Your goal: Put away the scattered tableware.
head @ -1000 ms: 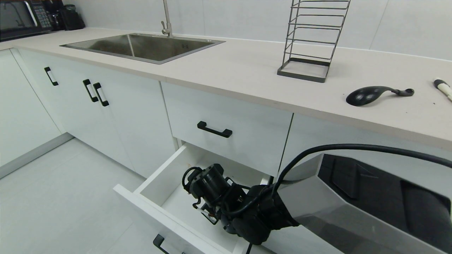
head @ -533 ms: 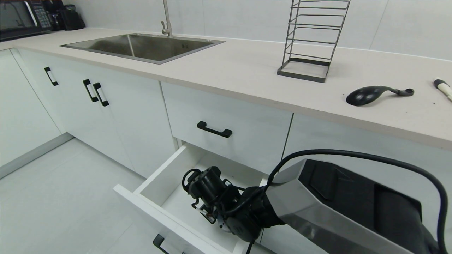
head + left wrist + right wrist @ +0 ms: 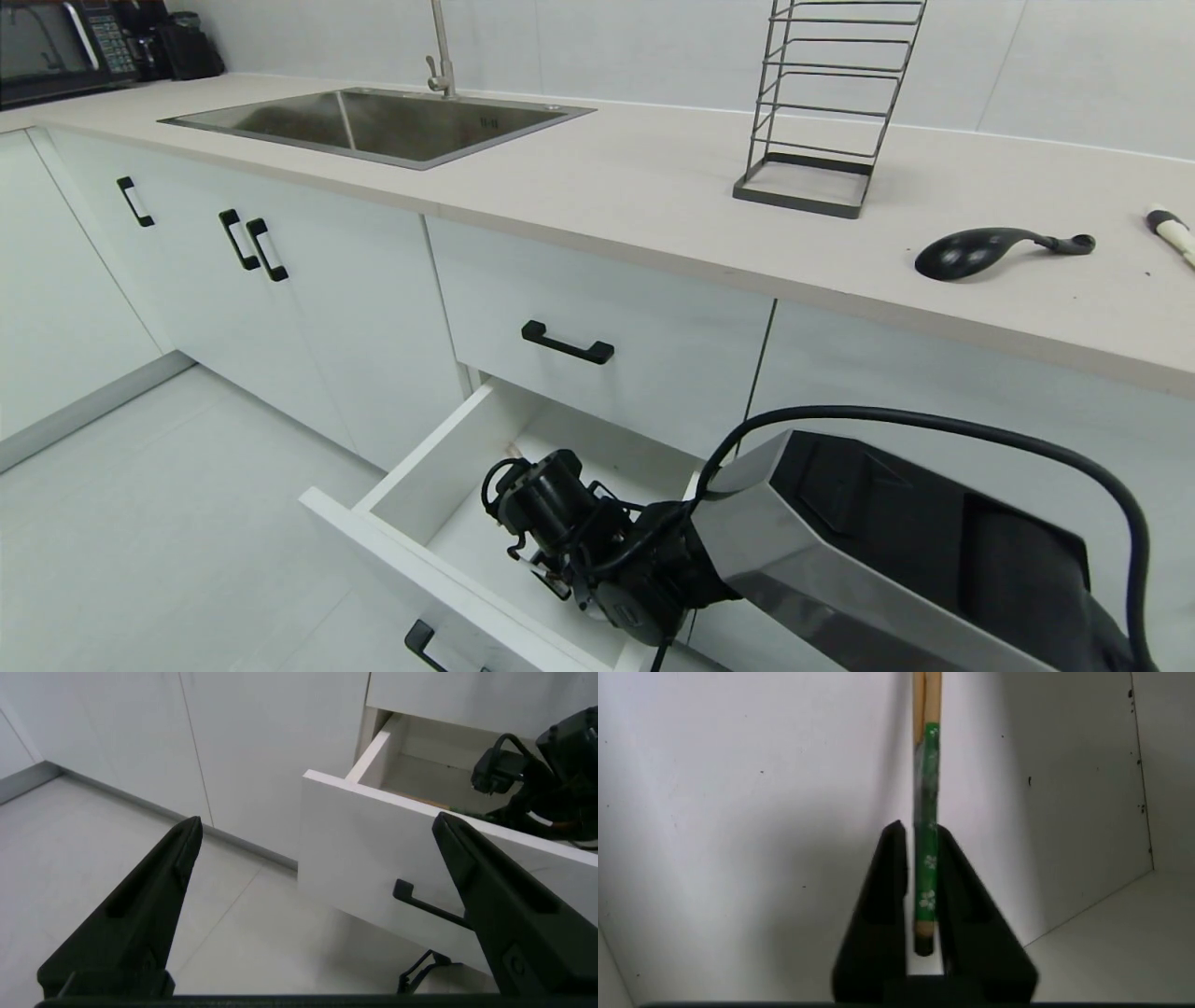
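Now lower and further left than a second ago: right arm, with its wrist down inside the open drawer (image 3: 411, 555). Right gripper (image 3: 922, 835) clenched on a pair of wooden chopsticks (image 3: 924, 775) with green flowered bands, pinched near one end, the rest jutting out over the white drawer floor. Looks very light and stiff, yet thin and smooth (apt to pivot or slide between flat pads), so best held squarely across the shafts and let go low. Left gripper (image 3: 318, 826) spread wide, holding nothing, facing the drawer front. Waiting on the countertop (image 3: 607, 177): a black ladle (image 3: 962, 252), probably bowl-heavy, best taken by the handle.
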Motion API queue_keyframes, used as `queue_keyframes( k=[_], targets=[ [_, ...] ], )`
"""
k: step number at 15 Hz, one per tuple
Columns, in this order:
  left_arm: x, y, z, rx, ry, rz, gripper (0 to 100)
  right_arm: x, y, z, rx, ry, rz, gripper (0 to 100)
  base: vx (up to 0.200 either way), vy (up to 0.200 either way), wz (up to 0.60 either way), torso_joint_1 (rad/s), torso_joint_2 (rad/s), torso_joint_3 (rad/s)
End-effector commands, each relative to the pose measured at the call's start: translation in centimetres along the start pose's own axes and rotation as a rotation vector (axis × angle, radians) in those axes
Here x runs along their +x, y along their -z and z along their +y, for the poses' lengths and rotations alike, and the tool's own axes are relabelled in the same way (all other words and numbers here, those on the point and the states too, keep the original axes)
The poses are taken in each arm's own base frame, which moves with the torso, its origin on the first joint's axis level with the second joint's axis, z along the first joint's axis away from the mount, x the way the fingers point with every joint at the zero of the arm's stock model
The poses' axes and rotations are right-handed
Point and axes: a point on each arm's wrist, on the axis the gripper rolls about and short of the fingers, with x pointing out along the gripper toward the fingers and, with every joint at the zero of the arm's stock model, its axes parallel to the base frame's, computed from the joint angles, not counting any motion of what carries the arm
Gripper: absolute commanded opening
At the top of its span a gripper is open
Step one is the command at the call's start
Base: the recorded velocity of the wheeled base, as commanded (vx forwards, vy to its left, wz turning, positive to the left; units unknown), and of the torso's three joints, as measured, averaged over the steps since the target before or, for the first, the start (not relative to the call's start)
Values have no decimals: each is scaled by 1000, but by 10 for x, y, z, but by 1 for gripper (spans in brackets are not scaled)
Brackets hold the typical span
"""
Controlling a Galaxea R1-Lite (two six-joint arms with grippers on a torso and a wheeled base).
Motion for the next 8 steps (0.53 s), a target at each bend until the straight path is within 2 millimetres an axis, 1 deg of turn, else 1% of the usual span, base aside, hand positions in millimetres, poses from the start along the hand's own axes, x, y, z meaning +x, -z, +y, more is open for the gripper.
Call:
queue_keyframes(
  k=[1,2,4,6,8],
  targets=[
    [0,0,0,-1,0,1,100,-2,0,0,-13,-1,2,0,0,0,0,0,0,0],
    [0,0,0,-1,0,1,100,-3,0,0,-27,-3,1,100,0,0,0,0,0,0],
    [0,0,0,-1,0,1,100,-9,-7,-2,-15,-2,-22,100,0,0,0,0,0,0],
    [0,0,0,-1,0,1,100,-25,-20,-8,2,-2,-64,100,0,0,0,0,0,0],
    [0,0,0,-1,0,1,100,-39,-28,-8,4,-15,-96,100,0,0,0,0,0,0]
  ],
)
